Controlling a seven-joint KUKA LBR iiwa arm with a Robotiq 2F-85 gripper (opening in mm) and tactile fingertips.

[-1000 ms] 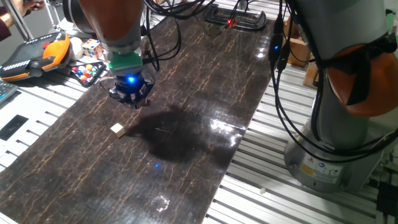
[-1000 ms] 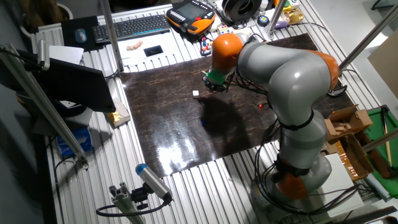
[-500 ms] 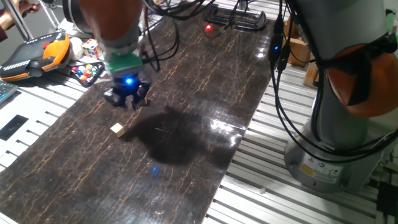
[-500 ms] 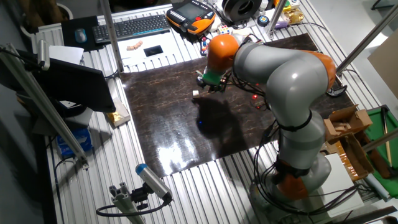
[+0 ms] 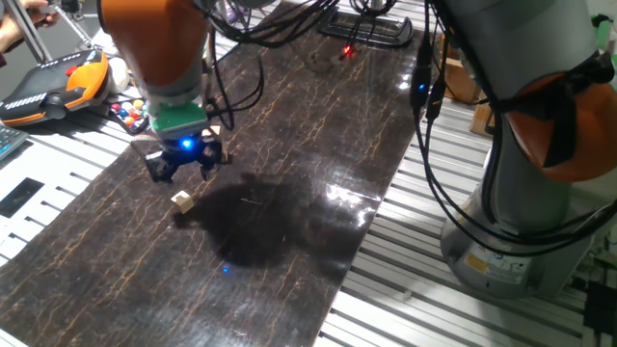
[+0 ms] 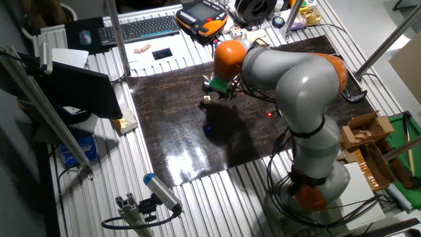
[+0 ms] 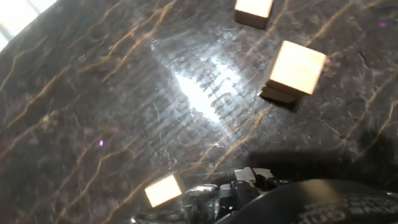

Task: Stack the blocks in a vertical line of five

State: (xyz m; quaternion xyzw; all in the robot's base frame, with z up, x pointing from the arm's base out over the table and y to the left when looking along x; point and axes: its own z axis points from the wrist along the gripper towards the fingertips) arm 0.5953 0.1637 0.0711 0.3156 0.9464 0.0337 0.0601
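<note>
You are looking at a dark, glossy tabletop with pale vein lines, laid on a slatted aluminium frame. Around it sits clutter: an orange-and-black teach pendant, a keyboard and a multicoloured cube at the far edge.

The large grey arm with orange joints reaches across the tabletop. Its gripper hangs just above the surface, a blue light glowing on it, and casts a broad dark shadow beside it. You can tell from these views that its jaws are parted; nothing shows between them.

In one fixed view, a single tan wooden block lies on the tabletop just below and in front of the gripper, apart from it. In the hand view you see more: one block with another under it, a further block near it at the top edge, and a separate block lying alone low in the picture.
</note>
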